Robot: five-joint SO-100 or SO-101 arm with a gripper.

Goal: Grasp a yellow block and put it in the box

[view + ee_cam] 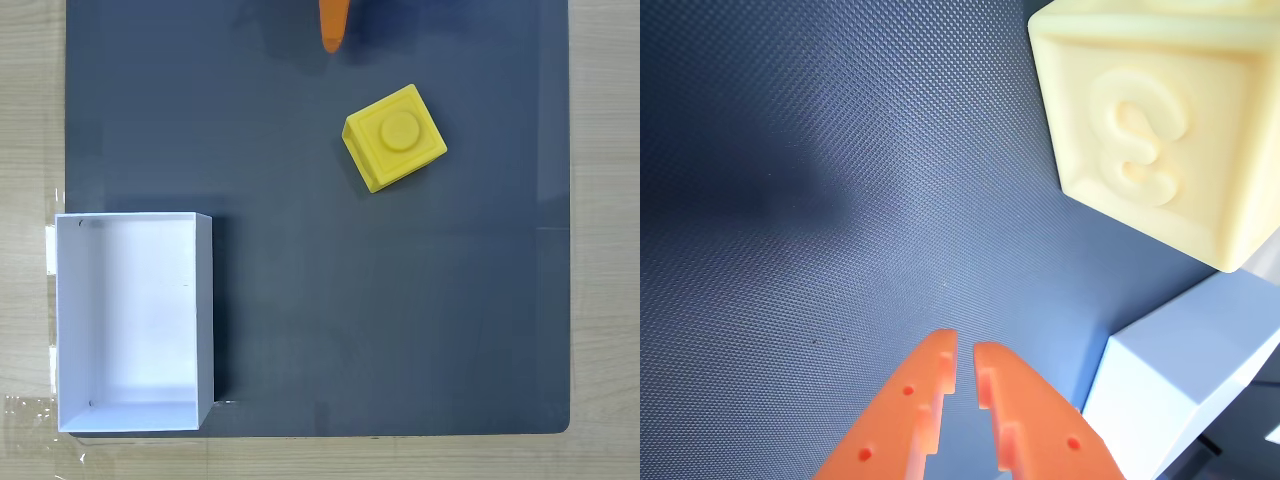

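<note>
Yellow block [394, 138] sits stud-up in upper right of fixed view, rotated askew on dark mat [400, 330], free on all sides, so open to grasp from above. Tool [965, 352] at bottom centre of wrist view, fingers nearly together, narrow gap, holding nothing; block [1160, 120] well apart at upper right. White box [134, 322] at lower left of fixed view, top open, clear of block: ready as drop target. Judgement: approach stage; tool must widen before closing on block.
</note>
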